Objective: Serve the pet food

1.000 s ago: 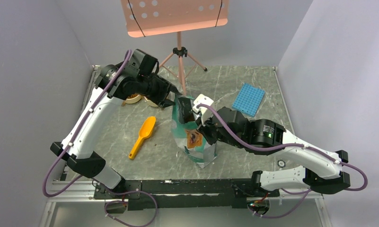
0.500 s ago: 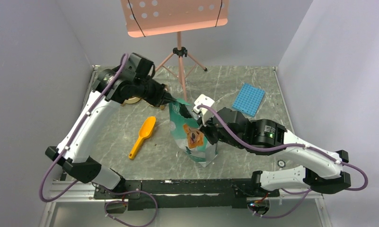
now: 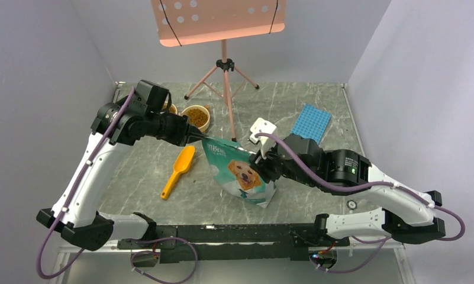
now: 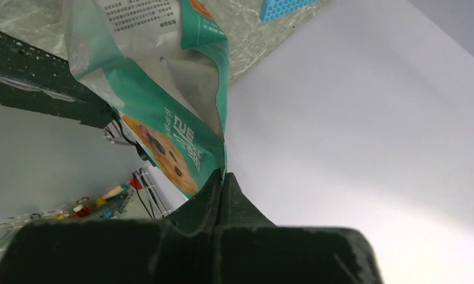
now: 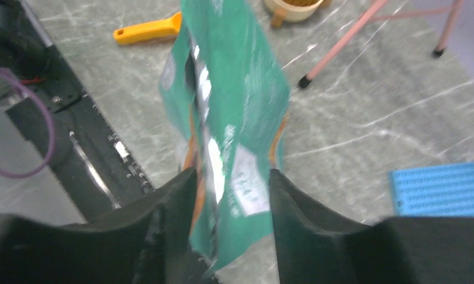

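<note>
The pet food [image 3: 196, 116] is brown kibble in a tan bowl [image 3: 206, 111] at the back left; it also shows at the top edge of the right wrist view [image 5: 297, 2]. A teal bag with a dog picture [image 3: 241, 175] stands mid-table and leans left. My left gripper [image 3: 197, 137] is shut on its upper left corner, and the left wrist view shows the bag's edge [image 4: 194, 155] pinched at the gripper's [image 4: 223, 176] tips. My right gripper [image 3: 263, 167] is open at the bag's right side. Its fingers [image 5: 176, 192] straddle the blurred bag [image 5: 237, 100].
A yellow scoop [image 3: 179, 171] lies left of the bag, also in the right wrist view [image 5: 147, 29]. A second bowl [image 3: 171, 109] sits partly behind the left arm. A blue rack [image 3: 310, 124] lies back right. A pink music stand [image 3: 225, 64] rises at the back.
My left gripper shut on the bag's top edge and pulled it left, so the bag leaned over and its dog face turned up. My right gripper opened from its grip on the bag.
</note>
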You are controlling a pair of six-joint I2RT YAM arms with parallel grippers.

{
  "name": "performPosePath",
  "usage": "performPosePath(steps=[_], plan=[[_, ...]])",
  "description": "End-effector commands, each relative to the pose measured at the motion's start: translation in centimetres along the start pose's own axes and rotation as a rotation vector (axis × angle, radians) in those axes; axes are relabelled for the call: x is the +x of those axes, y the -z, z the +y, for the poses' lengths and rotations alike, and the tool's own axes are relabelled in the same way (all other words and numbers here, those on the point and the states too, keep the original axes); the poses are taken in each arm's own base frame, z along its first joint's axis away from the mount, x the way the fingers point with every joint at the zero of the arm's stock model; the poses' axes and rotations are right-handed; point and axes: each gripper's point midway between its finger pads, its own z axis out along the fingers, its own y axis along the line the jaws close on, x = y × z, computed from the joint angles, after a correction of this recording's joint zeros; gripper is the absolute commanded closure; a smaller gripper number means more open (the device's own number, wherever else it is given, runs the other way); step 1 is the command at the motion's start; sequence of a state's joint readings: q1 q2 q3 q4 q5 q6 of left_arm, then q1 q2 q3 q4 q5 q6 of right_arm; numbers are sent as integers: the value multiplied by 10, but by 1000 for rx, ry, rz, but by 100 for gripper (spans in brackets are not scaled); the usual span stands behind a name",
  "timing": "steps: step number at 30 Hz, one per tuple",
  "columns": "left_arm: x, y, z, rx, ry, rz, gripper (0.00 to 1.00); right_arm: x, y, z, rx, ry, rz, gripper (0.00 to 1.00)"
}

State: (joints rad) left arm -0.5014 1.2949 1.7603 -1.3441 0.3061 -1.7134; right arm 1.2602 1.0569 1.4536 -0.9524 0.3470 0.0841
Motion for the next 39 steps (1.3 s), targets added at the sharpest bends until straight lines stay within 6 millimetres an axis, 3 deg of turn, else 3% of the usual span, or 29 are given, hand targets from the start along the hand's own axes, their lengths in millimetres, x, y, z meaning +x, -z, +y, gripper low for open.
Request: performPosePath(steps=[1, 5, 9, 15, 21, 22, 26, 27, 29, 32, 33, 35, 39], plan=[[5, 28, -19, 138, 91, -1, 100, -37, -6, -5, 44, 34, -37, 40], [14, 22, -14, 107, 94, 22, 100, -57, -30, -8, 135, 82, 24, 35], [16, 22, -10, 95, 111, 27, 100, -61, -49, -6, 169, 160, 101, 37], [11, 30, -7, 105, 123, -11, 100, -60, -49, -3, 208, 187, 122, 41], [7, 23, 5, 81, 167, -16, 100, -40, -53, 26, 177, 396, 158, 45], [6, 23, 6, 80, 171, -20, 100, -37, -55, 27, 184, 425, 170, 50], [3, 25, 9, 79, 175, -34, 100, -49, -57, 14, 296, 431, 144, 95], [3, 24, 10, 77, 170, -37, 100, -55, -56, 13, 309, 414, 125, 100], [3, 21, 13, 79, 149, -31, 85, -64, -55, 22, 248, 371, 85, 100], [8, 14, 17, 98, 115, -22, 40, -77, -50, 41, 94, 279, 1, 100], [11, 12, 19, 99, 105, -13, 30, -80, -49, 45, 46, 245, -19, 100], [19, 5, 21, 96, 86, 7, 20, -84, -46, 48, -26, 189, -44, 100], [37, -9, 11, 140, 56, 76, 20, -86, -43, 51, -86, 162, -57, 100]])
